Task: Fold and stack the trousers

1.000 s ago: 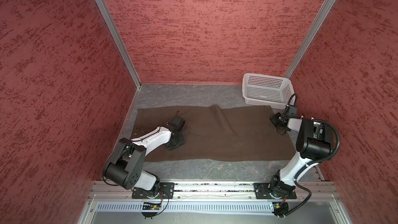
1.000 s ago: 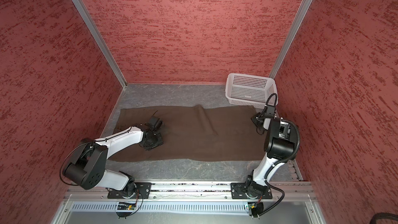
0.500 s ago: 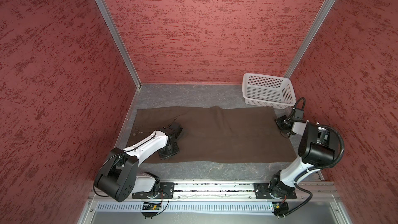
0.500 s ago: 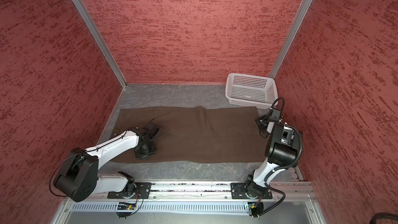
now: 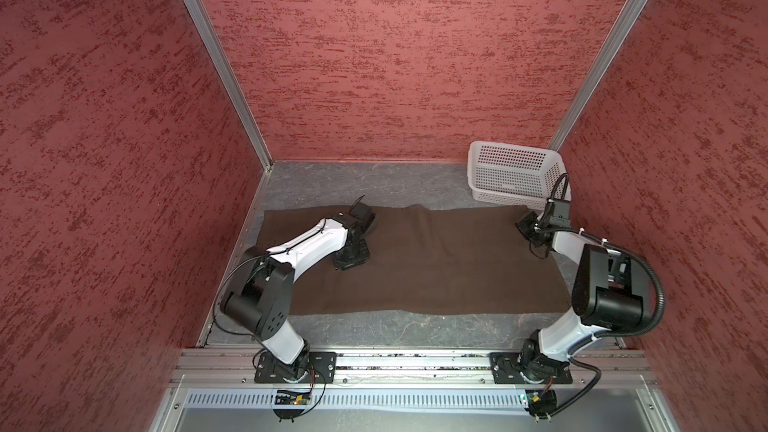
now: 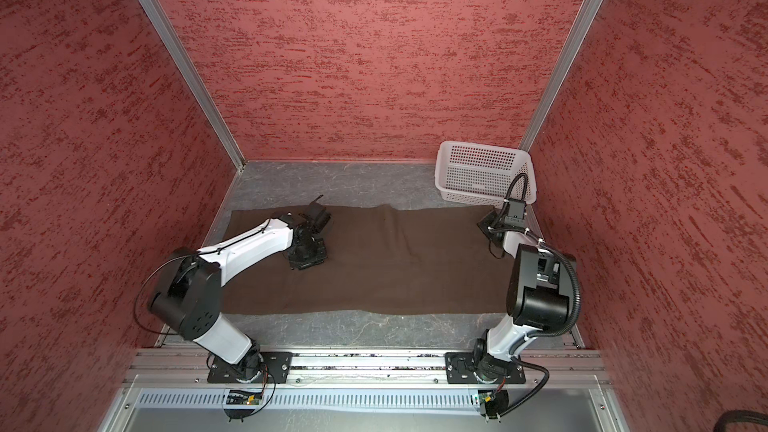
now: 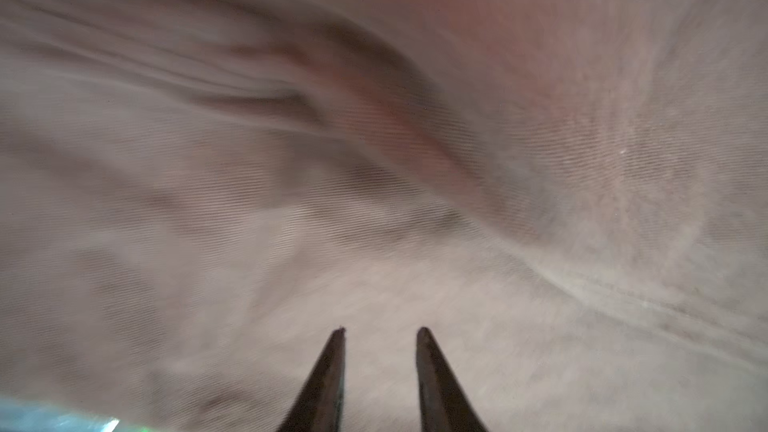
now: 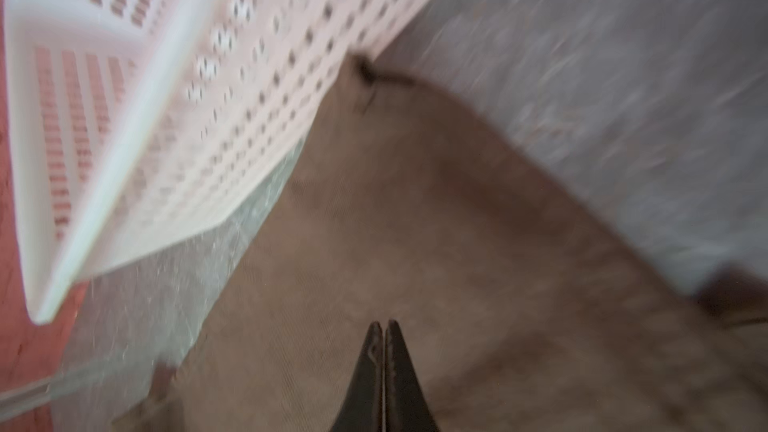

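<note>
- Because the trousers (image 5: pixel 436 259) must lie flat before any fold, you have them spread as one wide dark brown sheet. In both top views they cross the lower middle of the frame, nearly from wall to wall, with a low ridge near their upper edge.
- Your left tool (image 7: pixel 380 330) is moving just above the cloth, left of centre. Its tips stand a little apart with cloth across the gap, and you cannot tell whether they pinch a fold.
- Your right tool (image 8: pixel 384 323) sits at the upper right corner of the cloth, tips pressed together and nothing visible between them. I judge it is there to square that corner.
- The white perforated basket (image 5: pixel 515 147) stands at the upper right of the counter (image 5: pixel 374 180). The cloth's corner lies just beside its side wall, clear of the folding area.
- The counter is grey, veined and matte, so the cloth should slide on it.
- Red textured walls (image 5: pixel 395 56) close in three sides, with aluminium posts (image 5: pixel 216 60) at the corners. The arms' rail (image 5: pixel 415 361) runs along the bottom of the frame.
</note>
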You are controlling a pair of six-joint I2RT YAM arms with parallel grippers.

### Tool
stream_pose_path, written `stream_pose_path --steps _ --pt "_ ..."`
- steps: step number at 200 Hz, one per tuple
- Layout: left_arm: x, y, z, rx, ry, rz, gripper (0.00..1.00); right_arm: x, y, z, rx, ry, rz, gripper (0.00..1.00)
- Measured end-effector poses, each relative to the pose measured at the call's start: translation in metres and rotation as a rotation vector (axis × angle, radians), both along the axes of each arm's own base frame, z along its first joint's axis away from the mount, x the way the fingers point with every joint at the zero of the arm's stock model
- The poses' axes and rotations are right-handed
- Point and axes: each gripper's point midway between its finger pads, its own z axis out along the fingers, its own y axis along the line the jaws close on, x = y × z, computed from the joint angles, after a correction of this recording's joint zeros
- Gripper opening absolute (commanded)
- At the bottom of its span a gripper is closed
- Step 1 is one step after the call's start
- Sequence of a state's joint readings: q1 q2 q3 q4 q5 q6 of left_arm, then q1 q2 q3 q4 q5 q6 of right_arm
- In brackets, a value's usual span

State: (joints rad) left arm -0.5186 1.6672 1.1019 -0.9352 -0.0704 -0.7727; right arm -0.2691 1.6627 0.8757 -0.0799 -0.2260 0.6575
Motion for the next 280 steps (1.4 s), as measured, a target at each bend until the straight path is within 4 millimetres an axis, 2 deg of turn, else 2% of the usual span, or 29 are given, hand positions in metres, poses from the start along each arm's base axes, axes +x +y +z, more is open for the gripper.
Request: stream_pose_path --steps 16,41,57,71,98,121,149,198,246,265,280 --pt "-0.008 -0.017 -0.014 -0.003 0.036 -0.04 0.25 -0.001 0.001 -0.012 0.008 0.024 0.005 0.08" --pt "-0.02 -0.038 -0.025 -0.019 0.068 -0.082 0.24 -0.001 0.0 -0.029 0.018 0.064 0.003 0.08" --pt "-0.028 -0.046 -0.027 -0.028 0.087 -0.098 0.24 0.004 -0.001 -0.037 0.023 0.078 0.002 0.08" --pt "-0.034 -0.047 -0.029 -0.03 0.103 -0.108 0.24 0.014 -0.005 -0.037 0.019 0.065 0.0 0.08" --pt "-0.051 -0.037 -0.033 -0.01 0.158 -0.119 0.22 0.034 -0.015 -0.036 0.014 0.042 -0.017 0.07" --pt "-0.075 -0.019 -0.034 0.005 0.199 -0.115 0.22 0.04 -0.029 -0.037 0.026 0.025 -0.06 0.07" --pt "-0.101 0.001 -0.035 0.011 0.254 -0.097 0.21 0.036 -0.053 -0.037 0.035 0.018 -0.128 0.07" --pt "-0.124 0.003 -0.036 -0.025 0.292 -0.116 0.21 0.02 -0.089 -0.035 0.034 0.017 -0.216 0.07" --pt "-0.156 0.01 -0.036 -0.03 0.361 -0.141 0.19 0.012 -0.091 -0.019 0.002 0.013 -0.217 0.08" --pt "-0.159 0.015 -0.035 -0.001 0.395 -0.145 0.19 0.014 -0.086 -0.002 -0.03 -0.01 -0.198 0.08" --pt "-0.153 0.014 -0.031 0.031 0.415 -0.161 0.19 0.017 -0.076 0.014 -0.056 -0.036 -0.175 0.08"
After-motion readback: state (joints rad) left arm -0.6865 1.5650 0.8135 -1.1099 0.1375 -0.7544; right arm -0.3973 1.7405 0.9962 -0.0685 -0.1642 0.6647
